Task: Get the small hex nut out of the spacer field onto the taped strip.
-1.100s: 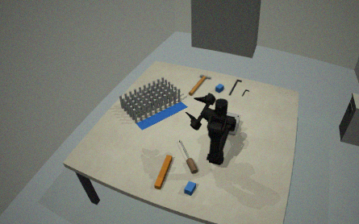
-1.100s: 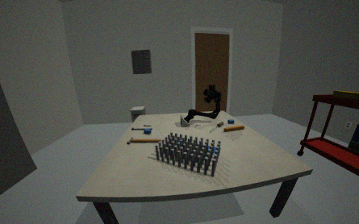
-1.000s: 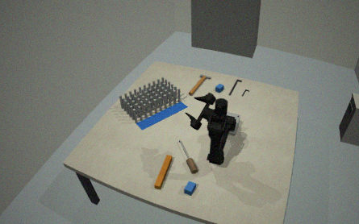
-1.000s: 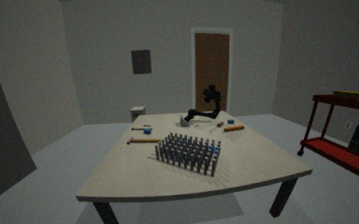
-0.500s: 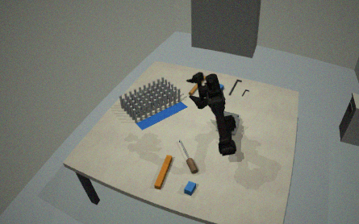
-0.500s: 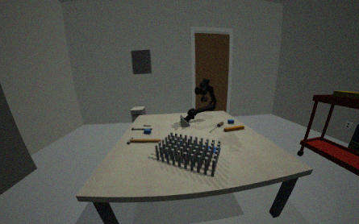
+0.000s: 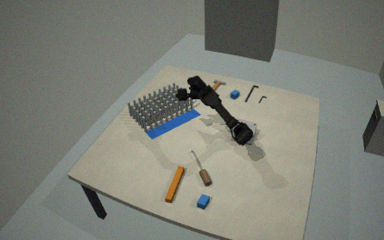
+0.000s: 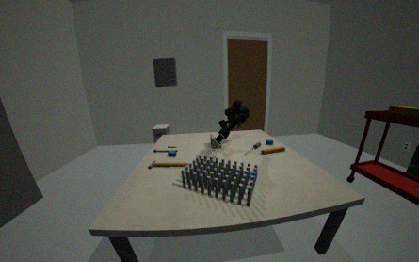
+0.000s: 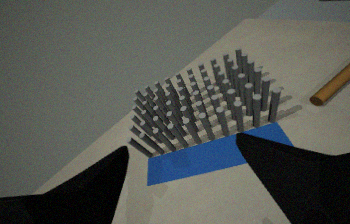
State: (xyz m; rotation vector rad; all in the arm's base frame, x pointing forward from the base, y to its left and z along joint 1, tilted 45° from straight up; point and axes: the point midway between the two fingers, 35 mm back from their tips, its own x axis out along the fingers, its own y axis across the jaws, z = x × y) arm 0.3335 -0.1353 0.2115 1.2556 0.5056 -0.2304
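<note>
The metal spacers (image 7: 130, 108) (image 8: 249, 195) (image 9: 249, 100) stand upright in a dense block. The blue taped strip (image 7: 173, 123) (image 9: 206, 156) lies along their front, with no nut visible on it. The hex nut cannot be made out in any view. My gripper (image 9: 183, 144) is open and empty, raised above the table, and its wrist view faces the spacers and strip. Two L-shaped keys, a long one (image 7: 250, 94) (image 8: 165, 151) and a short one (image 7: 261, 99) (image 8: 171, 147), lie on the table. A thin-shafted tool with a brown handle (image 7: 204, 177) (image 8: 257, 145) lies apart from the spacers.
A hammer (image 7: 216, 85) (image 8: 170, 165) (image 9: 343, 76) lies beside the spacer field. One blue block (image 7: 235, 94) (image 8: 172, 154) is near the keys; another (image 7: 203, 201) (image 8: 269, 142) is near an orange bar (image 7: 175, 185) (image 8: 273, 150). The table edge (image 7: 121, 193) is beyond the bar.
</note>
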